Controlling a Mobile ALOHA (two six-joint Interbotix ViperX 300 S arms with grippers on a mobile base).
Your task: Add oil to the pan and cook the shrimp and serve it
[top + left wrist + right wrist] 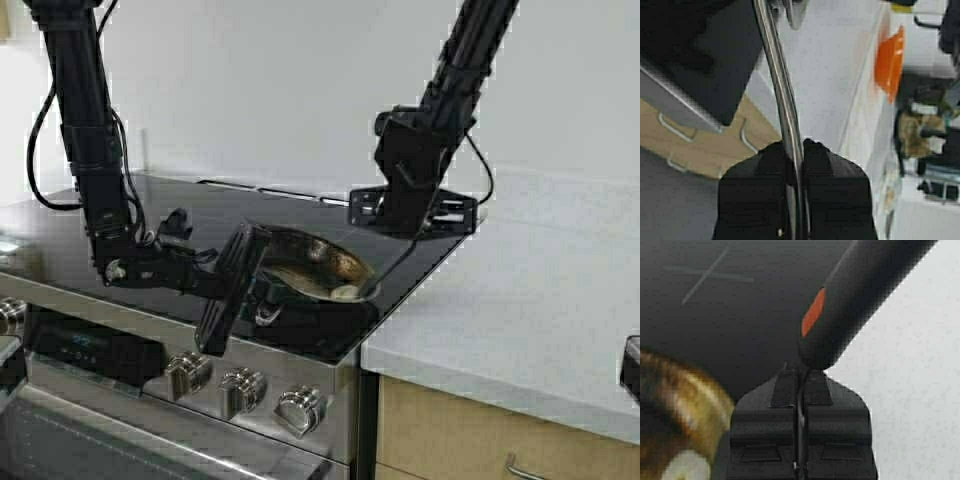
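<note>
The pan [312, 262], steel and browned inside, is tilted up on the black stovetop [200, 205] near its right front corner. My left gripper [250, 285] is shut on the pan's steel handle [782, 100]; it also shows in the left wrist view [796, 145]. A pale shrimp [345, 292] lies at the pan's low side and shows in the right wrist view [687, 467] beside the browned pan wall [685, 400]. My right gripper [408, 222], seen also in the right wrist view [799, 371], is shut on a utensil with a black, orange-marked handle [850, 305]; its thin shaft [395, 262] reaches into the pan. The oil jug is out of view.
A pale counter [520, 310] adjoins the stove on the right, with wooden drawers [470, 440] below. Steel knobs [240, 388] line the stove front. An orange bowl [892, 57] stands farther along the counter. A dark object [632, 365] sits at the right edge.
</note>
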